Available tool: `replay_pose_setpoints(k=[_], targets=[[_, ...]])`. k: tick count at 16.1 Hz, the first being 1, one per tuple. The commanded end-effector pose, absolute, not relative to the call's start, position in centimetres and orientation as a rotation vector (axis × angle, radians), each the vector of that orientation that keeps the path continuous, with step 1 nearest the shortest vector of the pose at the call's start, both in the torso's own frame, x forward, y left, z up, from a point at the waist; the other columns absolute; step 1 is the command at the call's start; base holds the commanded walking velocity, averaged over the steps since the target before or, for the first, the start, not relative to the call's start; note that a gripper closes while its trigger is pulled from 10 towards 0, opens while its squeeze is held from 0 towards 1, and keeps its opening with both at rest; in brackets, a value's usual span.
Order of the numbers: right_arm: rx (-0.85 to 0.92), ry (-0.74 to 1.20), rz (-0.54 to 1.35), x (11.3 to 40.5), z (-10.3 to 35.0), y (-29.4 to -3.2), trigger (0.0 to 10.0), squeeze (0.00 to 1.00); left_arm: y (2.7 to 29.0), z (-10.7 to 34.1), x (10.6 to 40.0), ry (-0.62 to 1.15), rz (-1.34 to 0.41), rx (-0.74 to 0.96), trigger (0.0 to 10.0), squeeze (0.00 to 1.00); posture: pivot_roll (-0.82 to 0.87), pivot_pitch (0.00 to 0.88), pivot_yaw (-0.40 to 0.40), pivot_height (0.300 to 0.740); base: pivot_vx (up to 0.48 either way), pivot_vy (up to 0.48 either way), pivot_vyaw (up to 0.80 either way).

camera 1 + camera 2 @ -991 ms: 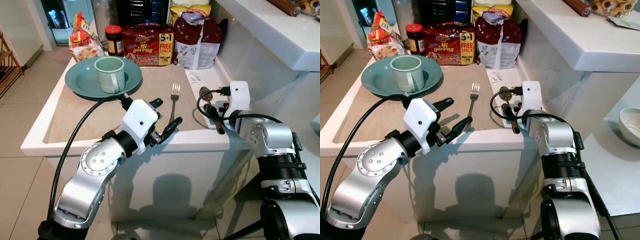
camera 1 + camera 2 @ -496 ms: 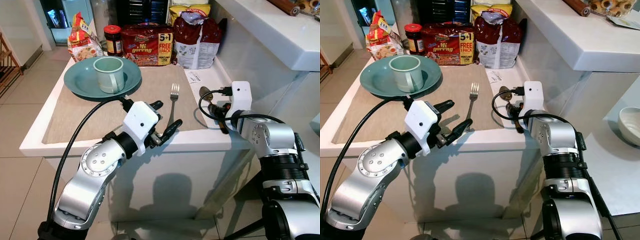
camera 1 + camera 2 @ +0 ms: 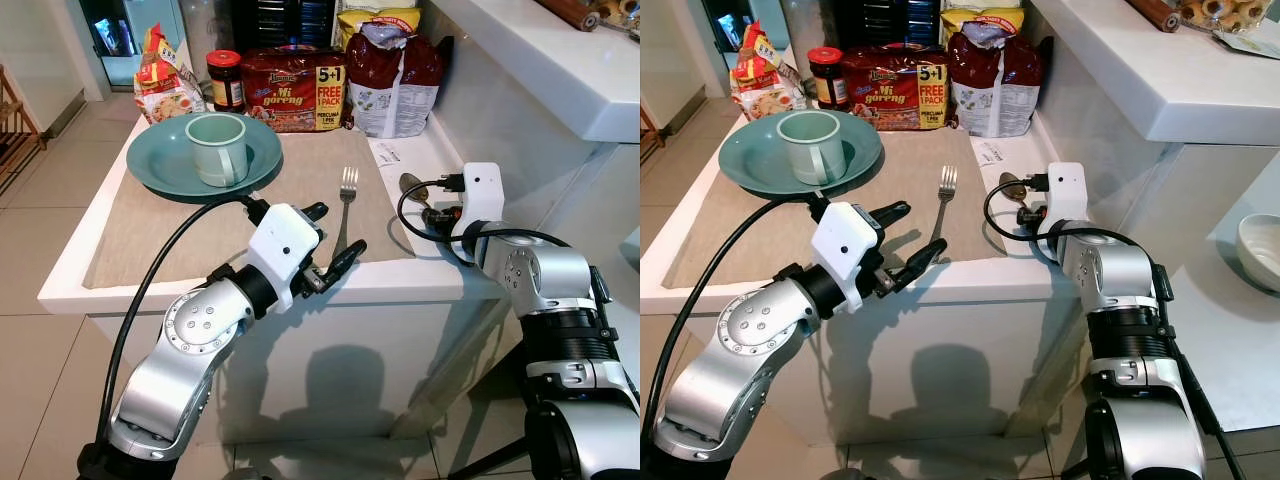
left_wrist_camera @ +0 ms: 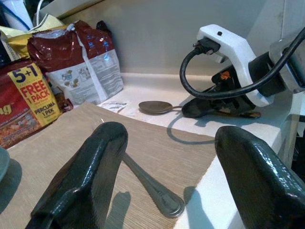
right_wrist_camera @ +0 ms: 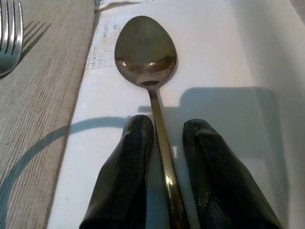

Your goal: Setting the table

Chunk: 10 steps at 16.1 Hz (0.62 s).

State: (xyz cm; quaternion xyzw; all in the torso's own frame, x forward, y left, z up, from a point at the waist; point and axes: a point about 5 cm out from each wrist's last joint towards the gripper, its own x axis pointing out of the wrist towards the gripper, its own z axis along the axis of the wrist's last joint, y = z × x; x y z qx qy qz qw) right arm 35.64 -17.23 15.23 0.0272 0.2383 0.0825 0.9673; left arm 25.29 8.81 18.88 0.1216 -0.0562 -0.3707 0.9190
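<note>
Already laid: teal plate (image 3: 160, 175), pale green mug (image 3: 219, 148), steel fork (image 3: 346, 205). Dark metal spoon (image 5: 151, 71) is between right gripper's open fingers, not yet pinched; left gripper (image 3: 325, 240) is held wide, empty.

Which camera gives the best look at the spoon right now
The right wrist view: the spoon lies close up on the white counter, its handle running between the right gripper fingers. The left wrist view shows it small and side-on. The eye views show its bowl beside the placemat.
</note>
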Motion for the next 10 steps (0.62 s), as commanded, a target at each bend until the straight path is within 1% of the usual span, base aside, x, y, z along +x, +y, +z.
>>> replay_pose_setpoints(k=[1,6,8,10], targets=[[0.071,0.552,0.19,35.02,13.81,-16.82,0.0,0.0,8.57,18.82,25.18,-0.115,-0.768,0.252,10.0,0.0,0.06,0.006,-0.041,0.74,0.0,0.0,0.0],[0.096,0.549,0.184,34.77,13.52,-16.74,0.0,0.0,8.82,18.4,25.26,-0.101,-0.748,0.268,10.0,0.0,0.06,0.0,-0.046,0.74,0.0,0.0,0.0],[0.112,0.542,0.166,34.54,13.38,-16.79,0.0,0.0,9.09,18.23,25.53,-0.095,-0.718,0.277,10.0,0.0,0.06,0.0,-0.048,0.74,0.0,0.0,0.0],[0.13,0.496,0.166,34.22,14.02,-16.46,0.0,0.0,9.51,18.22,25.98,-0.091,-0.669,0.281,10.0,0.0,0.05,0.0,-0.053,0.74,0.0,0.0,0.0]])
